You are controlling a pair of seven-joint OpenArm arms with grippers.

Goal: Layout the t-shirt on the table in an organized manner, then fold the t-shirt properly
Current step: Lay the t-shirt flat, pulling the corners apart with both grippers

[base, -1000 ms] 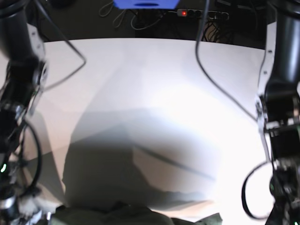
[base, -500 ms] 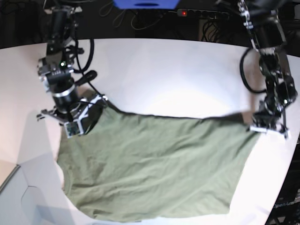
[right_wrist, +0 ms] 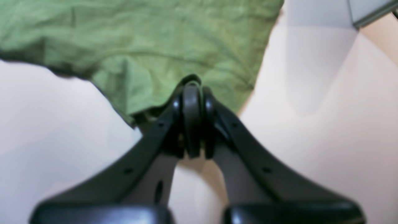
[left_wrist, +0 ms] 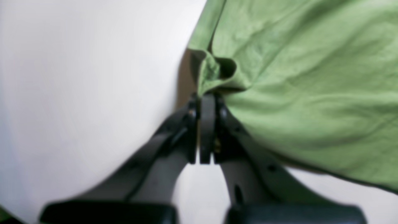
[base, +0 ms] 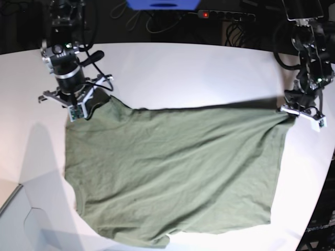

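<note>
Base view: the t-shirt (base: 172, 172) lies spread across the white tabletop (base: 199, 73), with its far edge stretched between the two grippers. The right gripper (base: 86, 107) sits at the far corner of the t-shirt on the left of this view. The left gripper (base: 293, 112) sits at the far corner on the right of this view. The rest of the t-shirt extends from that edge toward the camera and ends close to the near border of the tabletop.

Left wrist view: the left gripper (left_wrist: 206, 99) has its jaws pressed together on a bunched fold of the t-shirt (left_wrist: 311, 77) at the fabric's edge. The tabletop (left_wrist: 87, 77) lies bare just beside the fold.

Right wrist view: the right gripper (right_wrist: 192, 88) has its jaws pressed together on the edge of the t-shirt (right_wrist: 155, 40), near a corner of the cloth. The tabletop (right_wrist: 311, 124) borders the t-shirt on both sides of the gripper.

Material: the t-shirt is olive-green, soft and matte, with fine wrinkles running across its surface. The tabletop is smooth, white and matte, with a curved far edge. The gripper fingers are black, rigid and tapered toward the tips.
</note>
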